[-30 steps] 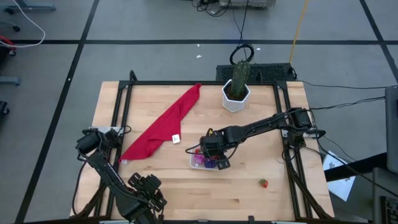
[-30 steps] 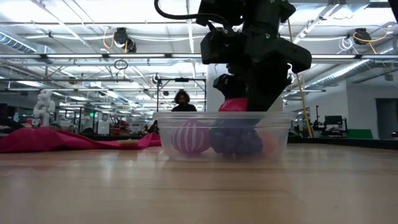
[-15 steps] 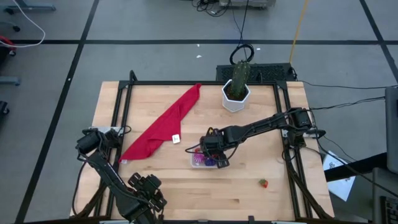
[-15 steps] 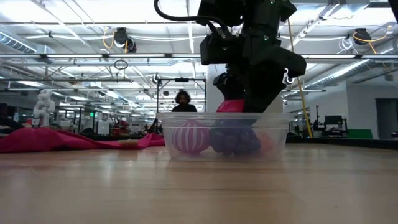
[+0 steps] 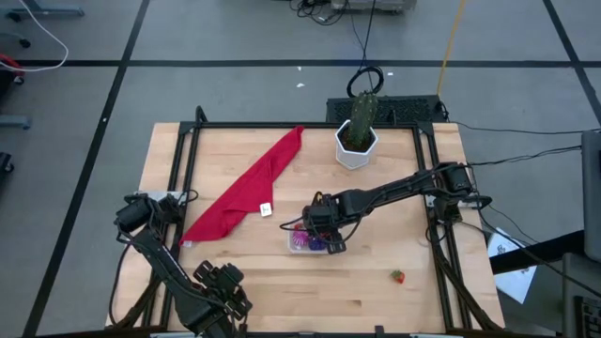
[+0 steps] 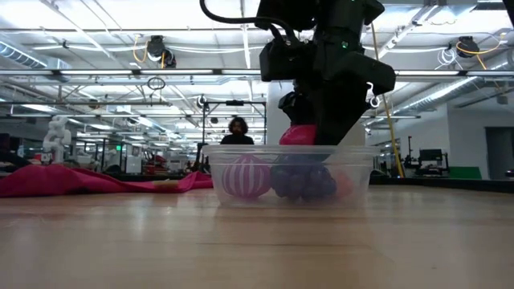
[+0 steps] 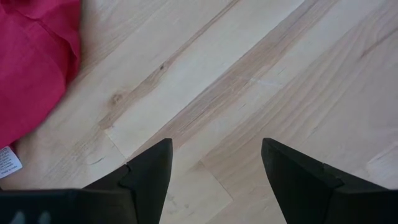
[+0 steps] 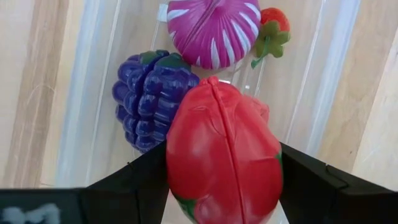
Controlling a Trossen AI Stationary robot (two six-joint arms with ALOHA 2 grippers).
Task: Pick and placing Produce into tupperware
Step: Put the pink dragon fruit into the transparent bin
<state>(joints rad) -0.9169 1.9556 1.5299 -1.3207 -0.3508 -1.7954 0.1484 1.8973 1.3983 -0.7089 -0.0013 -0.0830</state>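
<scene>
The right gripper (image 5: 322, 237) is hovering directly over the tupperware (image 5: 302, 246) near the table's (image 5: 376, 291) centre, its fingers clamping a red fruit (image 8: 224, 155). A purple grape cluster (image 8: 149, 99) and a pink striped piece (image 8: 213, 30) are lying inside the tupperware, while one small red piece (image 5: 398, 276) is sitting on the table well apart. The left gripper (image 7: 214, 180) is waiting with fingers spread and empty beside the red cloth (image 5: 249, 186).

Two dark fingers (image 7: 149, 177) of the left gripper (image 7: 214, 177) are standing spread apart over a pale wooden tabletop (image 7: 249, 81). A red cloth (image 7: 31, 62) with a small white tag (image 7: 7, 163) is lying beside them at one edge.
</scene>
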